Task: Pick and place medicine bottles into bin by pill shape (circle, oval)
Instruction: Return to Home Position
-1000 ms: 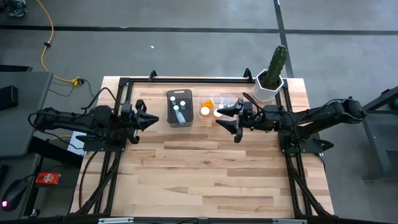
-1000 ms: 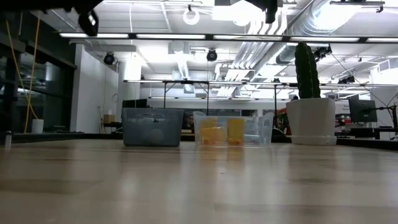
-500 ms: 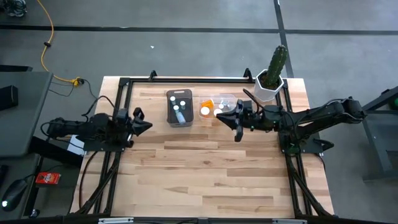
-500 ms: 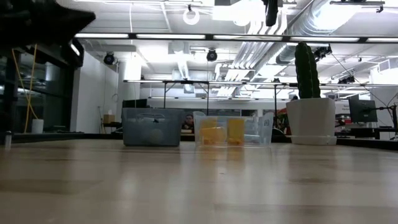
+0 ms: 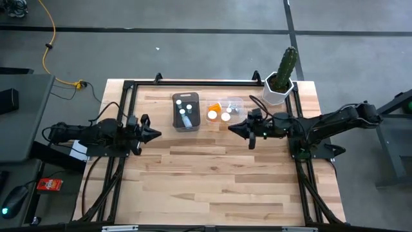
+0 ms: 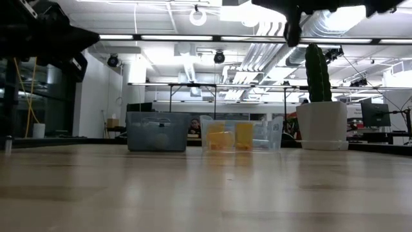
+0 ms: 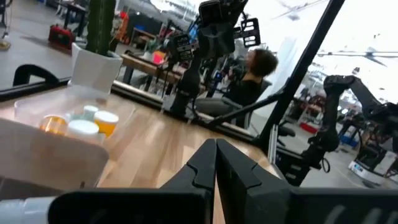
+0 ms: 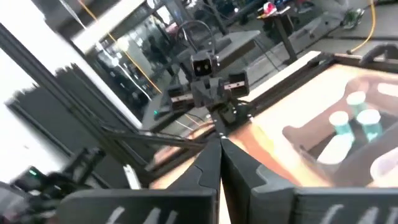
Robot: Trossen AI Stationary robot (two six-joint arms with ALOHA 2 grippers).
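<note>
Clear-bluish medicine bottles (image 5: 186,113) with white caps lie in a grey bin (image 5: 175,121) at the table's far middle. Orange medicine bottles (image 5: 213,114) sit in a clear bin (image 5: 237,102) to its right. My left gripper (image 5: 158,134) is shut and empty, level above the table, left of the grey bin. My right gripper (image 5: 232,127) is also shut and empty, just near and right of the clear bin. In the left wrist view the shut fingertips (image 7: 216,149) point past the orange bottles (image 7: 102,121). The right wrist view shows the bluish bottles (image 8: 351,121) beyond its shut gripper (image 8: 219,146).
A white pot with a cactus (image 5: 280,80) stands at the far right corner, behind my right arm. A black frame (image 5: 193,82) runs along the table's far, left and right edges. Bare wood (image 5: 212,180) fills the near half. A seated person (image 7: 252,78) shows beyond the table.
My right gripper has shut from wide open, rolled about its own line and sunk a little beside the clear bin. My left arm has dropped and folded back toward the table's left edge, coming down into the low view's top left.
</note>
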